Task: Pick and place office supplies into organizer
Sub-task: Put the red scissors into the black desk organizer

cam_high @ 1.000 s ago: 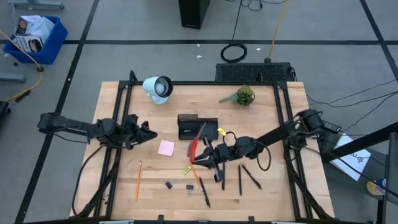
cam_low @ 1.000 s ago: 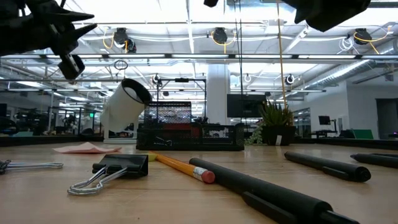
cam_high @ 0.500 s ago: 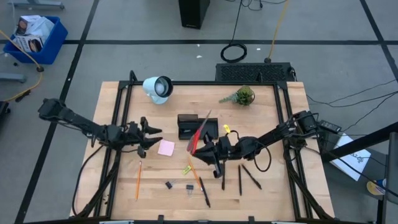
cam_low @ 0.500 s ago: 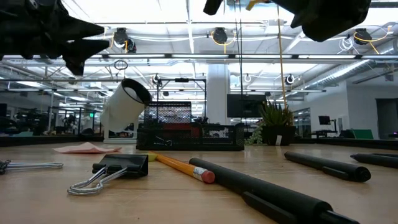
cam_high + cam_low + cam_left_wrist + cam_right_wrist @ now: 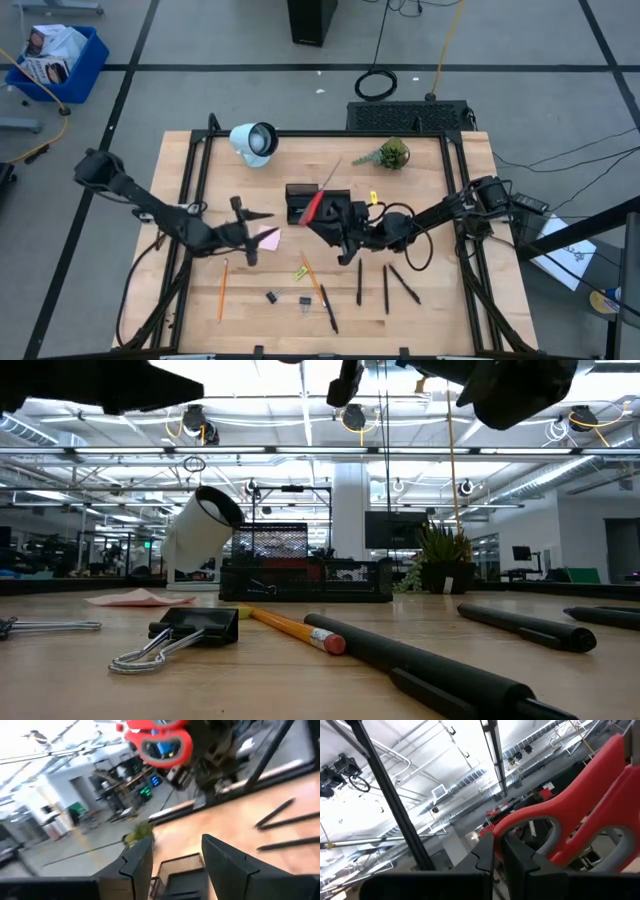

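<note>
Your desk (image 5: 420, 310) is a pale wooden top inside a black frame, standing on a grey floor marked with dark tape lines; the low view looks across it into a bright hall with ceiling lights and racks. At the back of the desk you have a light blue mug (image 5: 254, 142) and a small green plant (image 5: 392, 154), with a black mesh panel (image 5: 408, 116) just beyond the edge. The organizer (image 5: 300, 203) sits near the middle. Nearer the front edge lie two orange pencils (image 5: 222, 289), several black pens (image 5: 385, 288), small black clips (image 5: 271, 297) and a small yellow piece (image 5: 300, 272); in the low view a binder clip (image 5: 185, 631) lies close to the camera. The pink sticky-note pad (image 5: 268, 238) lies left of the organizer, and your left hand (image 5: 250, 226) hovers right at it, fingers (image 5: 225, 865) apart with nothing between them, the arm stretched in low from the left edge. Your right hand (image 5: 332, 218) is up off the desk at the organizer's right end, closed tight on the red-handled scissors (image 5: 313, 205), whose blades slant up over the organizer toward the back; its wrist view shows the red handle loops (image 5: 570, 827) right at the fingers.
</note>
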